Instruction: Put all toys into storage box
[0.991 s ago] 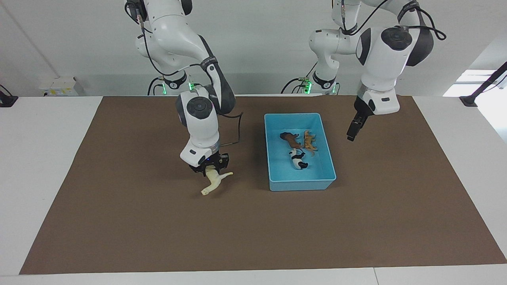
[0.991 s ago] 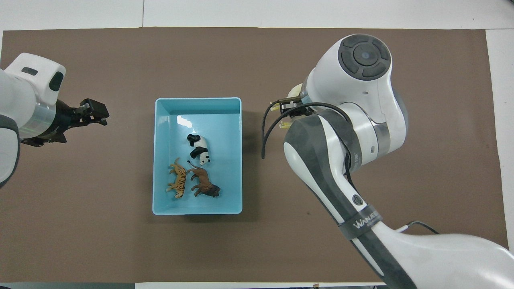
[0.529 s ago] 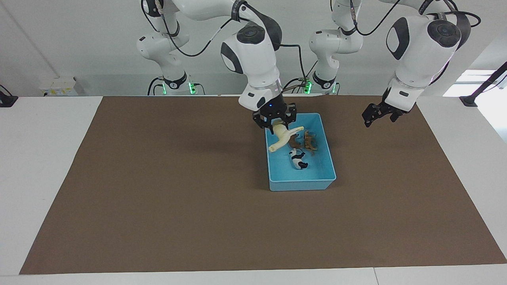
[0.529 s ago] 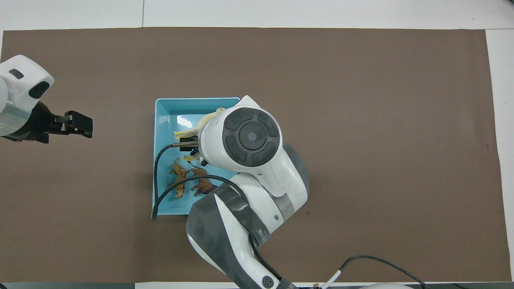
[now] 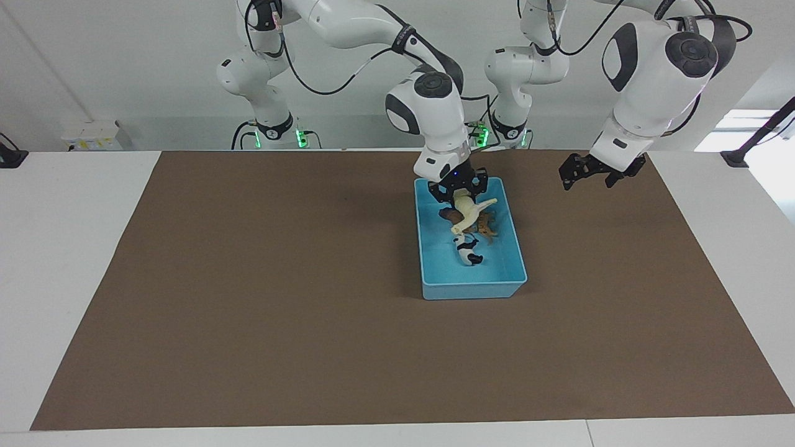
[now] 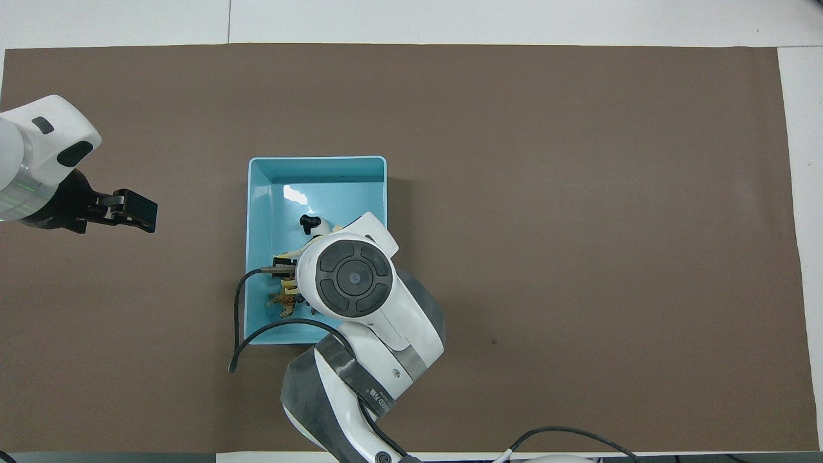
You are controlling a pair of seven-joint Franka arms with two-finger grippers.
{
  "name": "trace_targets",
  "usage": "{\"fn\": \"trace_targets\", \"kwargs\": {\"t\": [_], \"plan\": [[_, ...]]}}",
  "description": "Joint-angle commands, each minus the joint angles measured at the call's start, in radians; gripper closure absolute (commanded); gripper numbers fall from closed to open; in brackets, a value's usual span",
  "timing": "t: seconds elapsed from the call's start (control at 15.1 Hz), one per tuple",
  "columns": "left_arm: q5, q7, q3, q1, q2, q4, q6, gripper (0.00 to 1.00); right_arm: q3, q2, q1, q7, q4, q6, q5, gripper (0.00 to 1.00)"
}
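Note:
The light blue storage box [image 5: 472, 289] stands on the brown mat and also shows in the overhead view [image 6: 316, 162]. In it lie the panda [image 5: 467, 252], the orange tiger [image 5: 488, 230] and the brown lion [image 5: 447, 215]. My right gripper [image 5: 460, 194] is opening to let go of the cream-white horse [image 5: 470, 211] over the end of the box nearer to the robots, above the lion and tiger. In the overhead view the right wrist covers most of the toys; part of the panda [image 6: 311, 222] and the tiger [image 6: 283, 303] show. My left gripper [image 5: 579, 174] [image 6: 133, 209] waits in the air beside the box.
A brown mat [image 5: 248, 310] covers most of the white table [image 5: 62, 248]. The right arm's cable [image 6: 239, 321] hangs over the box's edge nearer to the left gripper.
My right gripper has carried the horse from the mat to the box, and is now letting go of it lower and deeper over the box. The left gripper has risen and drawn back a little.

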Motion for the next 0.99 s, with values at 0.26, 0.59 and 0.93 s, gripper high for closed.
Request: {"fn": "trace_targets", "kwargs": {"t": [0.26, 0.59, 0.93], "plan": [[-0.015, 0.024, -0.008, 0.006, 0.013, 0.022, 0.013, 0.00, -0.026, -0.141, -0.141, 0.063, 0.003, -0.122, 0.005, 0.00], [-0.017, 0.025, -0.006, 0.016, 0.007, 0.022, 0.011, 0.00, -0.028, -0.245, -0.385, -0.385, -0.008, -0.326, -0.027, 0.00], [-0.029, 0.022, -0.009, 0.015, 0.005, 0.034, 0.026, 0.00, -0.028, -0.290, -0.630, -0.869, -0.009, -0.464, -0.099, 0.00]]}}
